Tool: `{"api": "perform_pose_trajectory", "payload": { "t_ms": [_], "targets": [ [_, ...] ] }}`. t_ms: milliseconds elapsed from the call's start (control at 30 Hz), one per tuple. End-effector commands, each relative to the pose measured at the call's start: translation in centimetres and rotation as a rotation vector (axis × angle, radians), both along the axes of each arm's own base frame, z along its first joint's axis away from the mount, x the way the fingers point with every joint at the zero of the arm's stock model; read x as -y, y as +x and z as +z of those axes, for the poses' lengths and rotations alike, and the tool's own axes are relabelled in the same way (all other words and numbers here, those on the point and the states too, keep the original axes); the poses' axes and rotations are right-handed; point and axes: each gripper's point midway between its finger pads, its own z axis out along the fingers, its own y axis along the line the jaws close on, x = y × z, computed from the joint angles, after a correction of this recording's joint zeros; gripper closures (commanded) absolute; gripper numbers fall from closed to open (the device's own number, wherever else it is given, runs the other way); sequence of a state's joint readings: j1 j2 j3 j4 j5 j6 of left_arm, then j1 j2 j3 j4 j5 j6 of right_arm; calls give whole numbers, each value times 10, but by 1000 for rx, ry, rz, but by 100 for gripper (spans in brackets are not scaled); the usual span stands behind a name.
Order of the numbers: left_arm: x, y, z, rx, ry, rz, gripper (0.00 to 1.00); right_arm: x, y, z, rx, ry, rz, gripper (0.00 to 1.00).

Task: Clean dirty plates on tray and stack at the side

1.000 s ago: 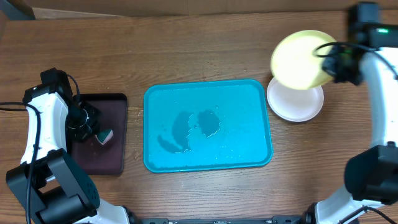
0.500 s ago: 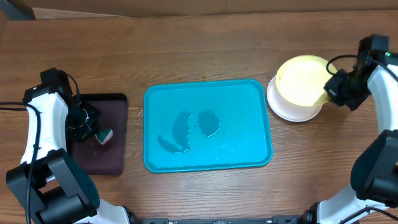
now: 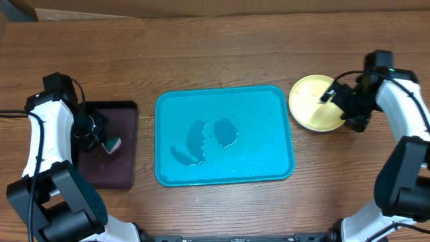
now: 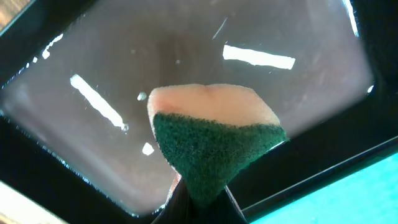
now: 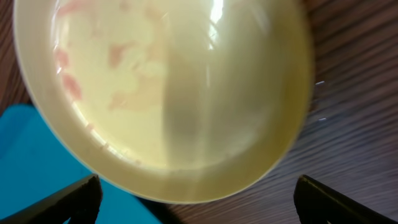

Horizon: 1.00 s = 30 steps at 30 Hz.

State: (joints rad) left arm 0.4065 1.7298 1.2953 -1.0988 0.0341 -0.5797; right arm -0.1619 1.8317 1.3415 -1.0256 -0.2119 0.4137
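We are watching the yellow-green plate, which is lying flat just right of the tray, off it. It is resting on the white plate beneath it. The right fingers are standing spread wide, holding nothing, with the plate's rim showing between them. So we are worrying first about the retreat: a finger catching that rim could tip the plate or skid it away from the tray. Pale reddish smears are showing on the plate's inner face, and we are judging that it may be going aside not fully clean, so any stack built here would be trapping dirt. Left of the tray, the left fingers are pinching the sponge over the dark tray. If carried across wet, it could be dripping on the surface. The tray is showing only wet patches, which could be making anything set there slide.
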Motion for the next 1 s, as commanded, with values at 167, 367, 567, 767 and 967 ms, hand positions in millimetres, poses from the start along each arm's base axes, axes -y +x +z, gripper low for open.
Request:
{"api": "perform_pose_trajectory", "payload": {
  "t_ms": [167,367,567,767,967],
  "targets": [
    [-6,0,-15,16,28,-50,96,-62,-1,16,18,95,108,0],
    [-8,5,-20,40,42,-53,85,-71,-12,57,75,107,140,0],
    [-8,7,-19,47,40,-53,0,-73,-32,119,236,92,192,0],
    [-2,9,-13,58,8,-81,0,-77,-65,177,401,93,214,0],
    [25,29,30,202,-125,-239,0,-81,-107,217,521,82,231,0]
  ]
}}
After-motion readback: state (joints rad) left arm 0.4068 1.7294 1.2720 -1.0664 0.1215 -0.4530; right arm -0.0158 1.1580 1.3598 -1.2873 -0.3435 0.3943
